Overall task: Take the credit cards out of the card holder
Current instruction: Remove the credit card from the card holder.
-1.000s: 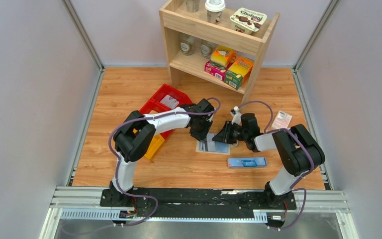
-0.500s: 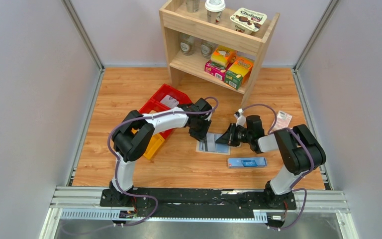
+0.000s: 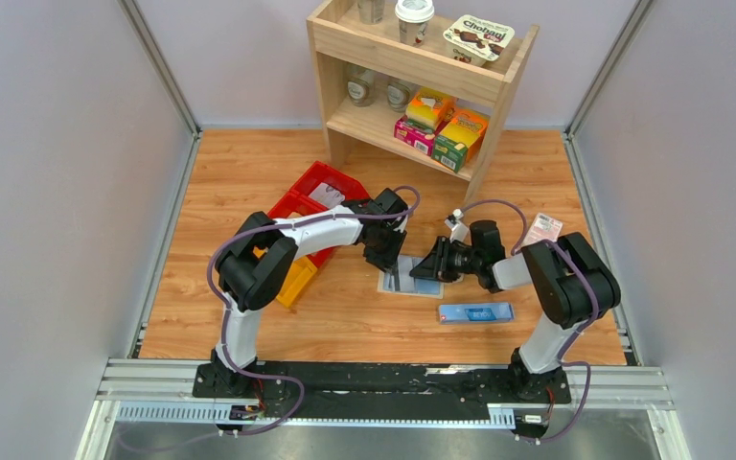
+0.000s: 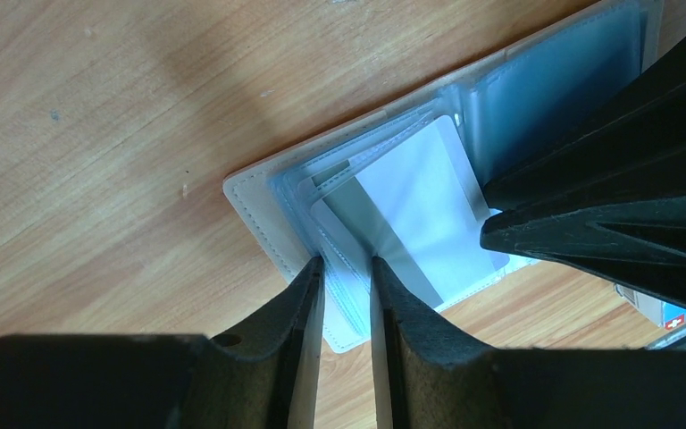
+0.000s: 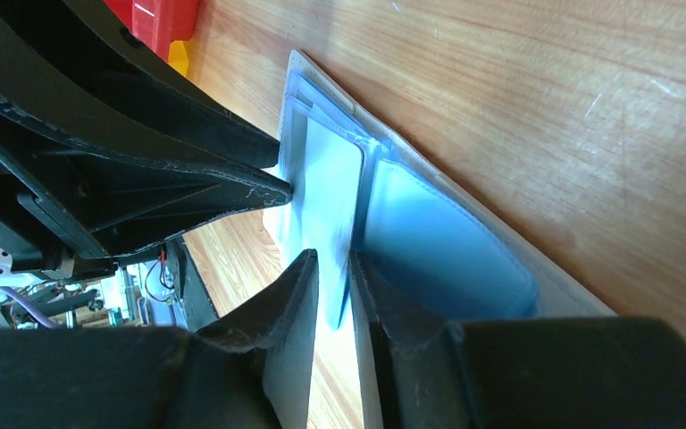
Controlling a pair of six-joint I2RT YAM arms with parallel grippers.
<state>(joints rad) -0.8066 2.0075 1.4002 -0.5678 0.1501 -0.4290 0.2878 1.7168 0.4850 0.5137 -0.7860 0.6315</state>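
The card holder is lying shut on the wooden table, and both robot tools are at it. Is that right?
Not quite. The card holder is lying open, not shut: the left wrist view shows its pale blue sleeves spread and a white card showing. It does lie on the wooden table, with the left tool and right tool both at it.

Legible txt: "Chobani" on yogurt tub (image 3: 479, 38), top of shelf (image 3: 393, 53).
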